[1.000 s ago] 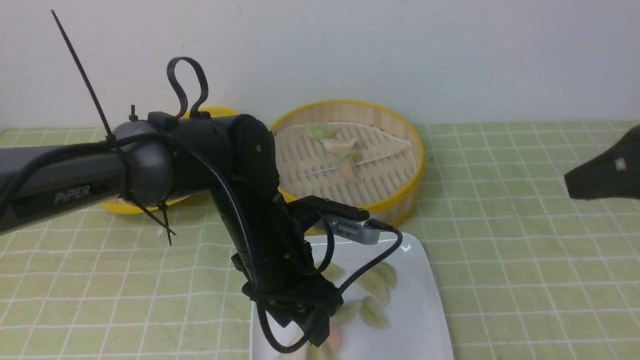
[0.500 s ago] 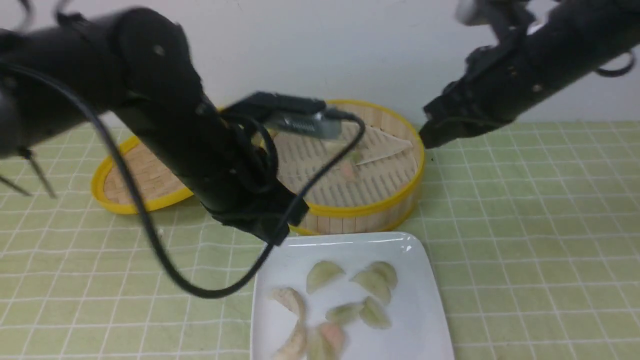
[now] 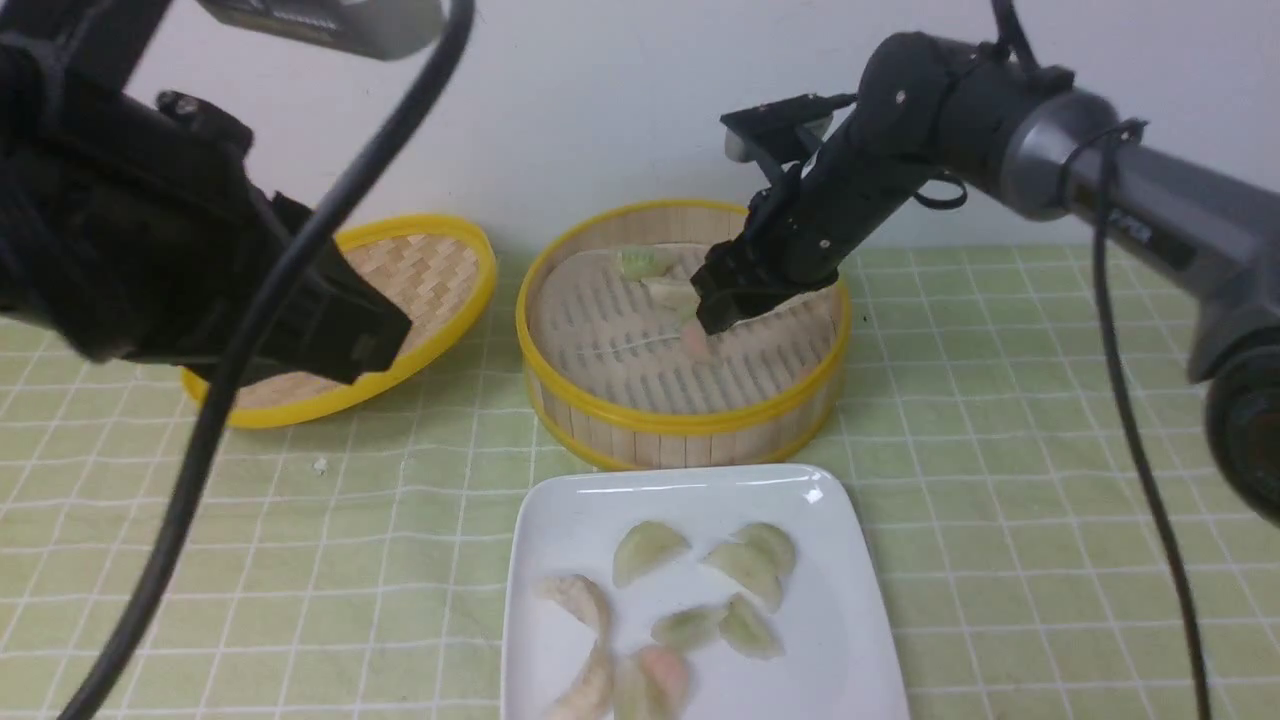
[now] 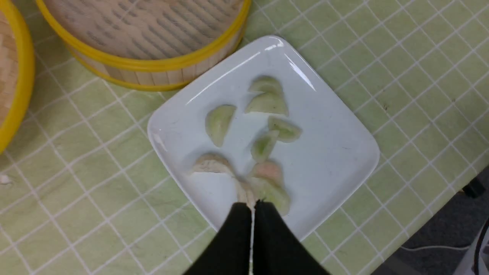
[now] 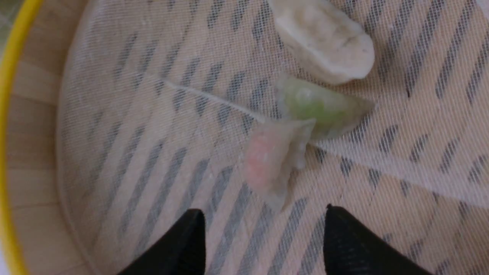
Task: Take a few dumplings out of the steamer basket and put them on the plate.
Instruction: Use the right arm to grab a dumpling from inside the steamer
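Holding several dumplings (image 3: 650, 548), the plate (image 3: 850, 640) looked stocked; a few lay in the steamer basket (image 3: 680, 415), right jaws spread above one, left jaws clenched empty.

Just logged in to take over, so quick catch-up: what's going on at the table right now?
The right gripper, jaws open, is down in the round bamboo steamer basket, poised over a pinkish translucent dumpling; a green dumpling touches it and a whitish dumpling lies close by. The left gripper is shut and empty, held up off the green checked tablecloth. Several dumplings lie on the glossy white square plate.
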Motion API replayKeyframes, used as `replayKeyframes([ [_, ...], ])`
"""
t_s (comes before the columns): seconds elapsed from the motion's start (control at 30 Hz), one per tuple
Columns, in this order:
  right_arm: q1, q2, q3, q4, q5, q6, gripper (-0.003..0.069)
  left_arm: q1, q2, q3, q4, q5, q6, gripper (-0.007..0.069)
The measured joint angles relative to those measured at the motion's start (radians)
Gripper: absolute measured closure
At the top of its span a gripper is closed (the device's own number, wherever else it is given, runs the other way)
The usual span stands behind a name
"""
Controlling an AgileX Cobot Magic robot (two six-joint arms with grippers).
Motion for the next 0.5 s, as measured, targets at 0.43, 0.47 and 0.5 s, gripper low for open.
replayKeyframes([
  [0.43,0.031,0.19,-0.191,-0.048,-0.01,0.009,0.0333,0.001,-0.04,0.0,0.186,0.069,-0.131,0.0631],
  [0.47,0.032,0.19,-0.192,-0.06,-0.004,0.018,0.0389,0.001,-0.04,0.0,0.186,0.069,-0.131,0.0631],
  [0.5,0.032,0.187,-0.196,-0.064,0.005,0.027,0.0433,0.001,-0.04,0.0,0.186,0.07,-0.131,0.0631],
])
